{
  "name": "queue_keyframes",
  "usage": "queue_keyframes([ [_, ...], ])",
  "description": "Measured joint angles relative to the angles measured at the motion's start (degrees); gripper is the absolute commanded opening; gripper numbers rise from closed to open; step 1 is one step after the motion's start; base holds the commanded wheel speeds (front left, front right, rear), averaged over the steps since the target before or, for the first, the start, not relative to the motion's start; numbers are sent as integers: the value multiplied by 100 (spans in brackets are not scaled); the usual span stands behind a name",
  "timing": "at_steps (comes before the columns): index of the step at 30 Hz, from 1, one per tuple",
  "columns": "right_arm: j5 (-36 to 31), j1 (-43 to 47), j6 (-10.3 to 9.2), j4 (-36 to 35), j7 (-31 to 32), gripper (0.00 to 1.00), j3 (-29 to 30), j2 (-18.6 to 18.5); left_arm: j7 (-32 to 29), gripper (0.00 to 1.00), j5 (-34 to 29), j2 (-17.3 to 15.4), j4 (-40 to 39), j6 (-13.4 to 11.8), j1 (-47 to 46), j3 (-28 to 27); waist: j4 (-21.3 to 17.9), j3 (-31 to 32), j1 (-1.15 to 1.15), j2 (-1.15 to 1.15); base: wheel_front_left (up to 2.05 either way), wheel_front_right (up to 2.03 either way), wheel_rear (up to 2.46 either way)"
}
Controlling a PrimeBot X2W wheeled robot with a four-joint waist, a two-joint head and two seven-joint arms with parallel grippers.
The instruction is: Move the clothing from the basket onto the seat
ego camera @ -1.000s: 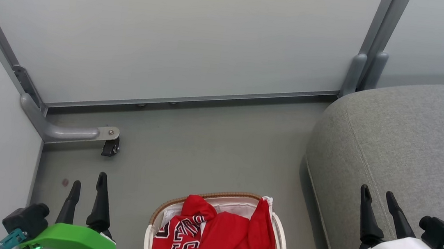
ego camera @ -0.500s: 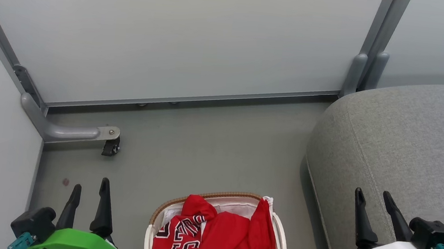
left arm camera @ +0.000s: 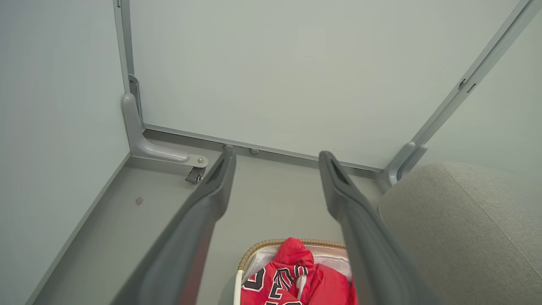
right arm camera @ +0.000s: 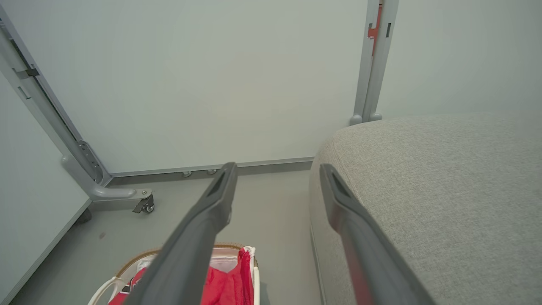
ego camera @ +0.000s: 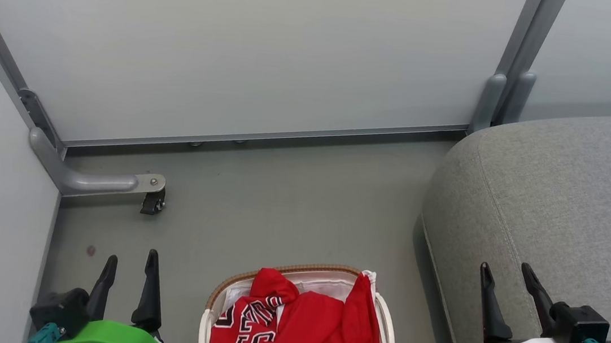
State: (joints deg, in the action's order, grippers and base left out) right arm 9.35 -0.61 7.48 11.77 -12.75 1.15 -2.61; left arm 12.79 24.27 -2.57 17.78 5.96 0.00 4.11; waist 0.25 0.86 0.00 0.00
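L gripper (ego camera: 133,255), R gripper (ego camera: 505,266) at basket's (ego camera: 295,266) 9 & 3 o'clock: jaws apart, empty. Clothing (ego camera: 294,329) looks soft, light, floppy; pinch raised fold at 12.

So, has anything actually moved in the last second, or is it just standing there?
Both arms shifted a little. The left gripper slid inward toward the basket and back toward the robot. The right gripper slid inward too. Both stayed open, holding nothing. The clothing still lies in the basket, and the seat is as it was.
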Motion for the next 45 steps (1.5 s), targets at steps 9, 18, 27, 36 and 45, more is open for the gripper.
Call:
queue_keyframes([
  [9,-371,4,0,8,-101,100,-40,-4,100,100,-293,-3,96,0,3,47,14,4,0,0,0,0,0],
  [18,-725,9,0,7,-192,100,-60,-8,192,100,-556,-9,194,0,7,84,25,3,0,0,0,0,0],
  [27,-824,14,0,-4,-227,100,-76,-10,233,100,-651,-11,277,0,11,97,22,-7,0,0,0,0,0],
  [36,-814,15,0,-16,-233,100,-78,-10,233,100,-650,-11,301,0,10,104,16,-41,0,0,0,0,0],
  [45,-808,6,0,-60,-234,100,-90,-10,233,100,-656,-11,325,2,1,145,-16,-183,0,0,0,0,0],
])
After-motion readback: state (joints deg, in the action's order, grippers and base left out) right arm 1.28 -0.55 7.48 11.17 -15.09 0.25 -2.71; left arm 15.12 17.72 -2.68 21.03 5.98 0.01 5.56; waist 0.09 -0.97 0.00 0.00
